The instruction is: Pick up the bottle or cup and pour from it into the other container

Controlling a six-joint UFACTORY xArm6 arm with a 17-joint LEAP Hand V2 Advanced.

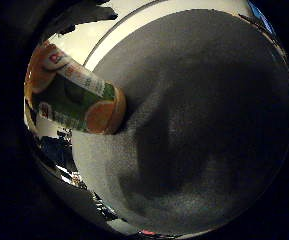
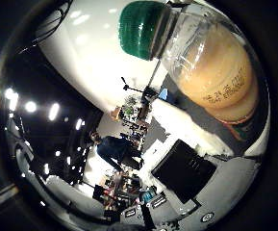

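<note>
A clear bottle (image 2: 215, 72) with a green cap (image 2: 143, 27) and orange liquid is close against my palm in the right thumb side palm view. The right little finger side palm view shows its green and orange label (image 1: 79, 95) above a grey tabletop. The bottle stands upright on the tabletop. A dark part of my right hand (image 1: 82, 14) reaches over the bottle at the view's edge. The cap is on. A shadow lies on the tabletop.
Beyond the bottle, the right thumb side palm view shows a room with ceiling lights, a white surface (image 2: 90, 58), a black box (image 2: 182, 171) and cluttered benches (image 2: 129, 188) far off.
</note>
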